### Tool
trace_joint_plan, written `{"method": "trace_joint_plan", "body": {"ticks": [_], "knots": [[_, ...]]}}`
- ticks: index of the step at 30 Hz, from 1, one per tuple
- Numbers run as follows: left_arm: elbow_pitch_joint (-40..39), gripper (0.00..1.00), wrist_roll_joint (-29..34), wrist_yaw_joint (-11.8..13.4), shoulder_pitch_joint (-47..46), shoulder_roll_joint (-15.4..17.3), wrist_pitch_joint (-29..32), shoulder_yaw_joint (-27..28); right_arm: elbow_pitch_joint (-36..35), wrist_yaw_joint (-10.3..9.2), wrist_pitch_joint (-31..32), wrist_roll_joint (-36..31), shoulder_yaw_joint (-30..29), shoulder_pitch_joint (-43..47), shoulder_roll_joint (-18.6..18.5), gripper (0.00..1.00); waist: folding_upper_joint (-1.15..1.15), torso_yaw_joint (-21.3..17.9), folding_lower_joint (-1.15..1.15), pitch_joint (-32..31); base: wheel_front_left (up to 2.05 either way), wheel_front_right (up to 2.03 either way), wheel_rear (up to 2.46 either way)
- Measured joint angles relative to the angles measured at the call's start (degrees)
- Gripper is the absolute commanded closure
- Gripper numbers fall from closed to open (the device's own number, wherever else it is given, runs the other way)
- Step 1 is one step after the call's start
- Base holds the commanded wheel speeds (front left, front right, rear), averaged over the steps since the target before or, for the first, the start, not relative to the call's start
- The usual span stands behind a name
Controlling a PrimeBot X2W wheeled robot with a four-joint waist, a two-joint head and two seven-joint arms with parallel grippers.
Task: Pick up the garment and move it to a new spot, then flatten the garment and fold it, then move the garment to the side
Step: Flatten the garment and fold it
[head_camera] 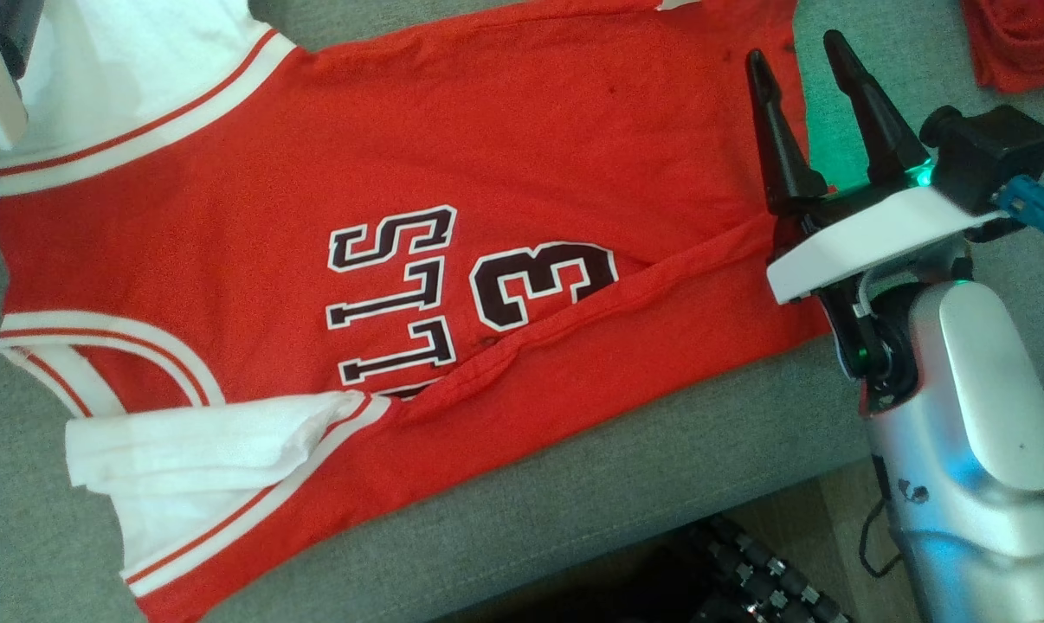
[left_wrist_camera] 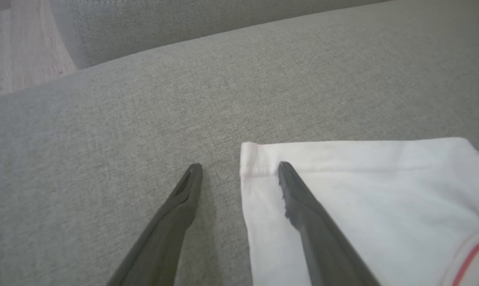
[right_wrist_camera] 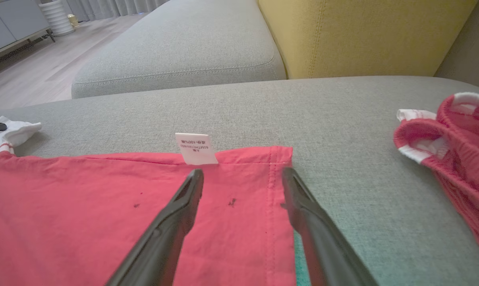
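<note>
gaping wide, left hand [left_wrist_camera: 239, 166] and right hand [right_wrist_camera: 242, 171] flank the creased red garment [head_camera: 574, 156].

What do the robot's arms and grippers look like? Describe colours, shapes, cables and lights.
The right gripper has two long, dark, tapered fingers on a black base and white plate, with a green light. Beside it sits a black block with a blue plug. The forearm is rounded silver-grey, with a thin black cable. The left gripper has matching dark fingers, one ridged inside.
</note>
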Motion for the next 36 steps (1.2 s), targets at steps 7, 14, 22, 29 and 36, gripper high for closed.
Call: {"method": "trace_joint_plan", "body": {"ticks": [7, 14, 22, 29, 36], "knots": [[0.38, 0.79, -0.18, -0.63, -0.03, -0.19, 0.26, -0.48, 0.31, 0.0, 0.03, 0.0, 0.12, -0.14, -0.43, 0.0, 0.0, 0.55, 0.0, -0.21, 0.0, 0.0, 0.0], [0.2, 1.0, -0.67, -1.86, -0.04, -1.14, -2.44, -2.0, 3.79, 0.0, 2.1, -0.56, -1.01, -3.48, -2.16, 0.0, 0.0, 1.42, 0.0, -0.96, 0.0, 0.0, 0.0], [-0.23, 1.0, -0.75, -2.71, -0.7, -2.8, -6.57, -3.27, 11.88, 0.0, 5.53, -3.83, -2.69, -8.83, -6.39, 0.0, 0.0, 3.65, 0.0, -2.24, 0.0, 0.0, 0.0], [-3.42, 1.0, -1.6, -3.57, -0.82, -4.52, -9.39, -4.8, 20.03, 0.0, 9.53, -5.47, 2.13, -14.95, -10.44, 0.0, 0.0, 7.24, 0.0, -3.42, 0.0, 0.0, 0.0], [-5.34, 1.0, -2.18, -3.59, -0.29, -5.73, -10.62, -5.8, 26.42, 0.0, 13.34, -3.57, 6.98, -19.68, -13.41, 0.14, 0.0, 9.67, 0.0, -3.93, 0.0, 0.0, 0.0]]}}
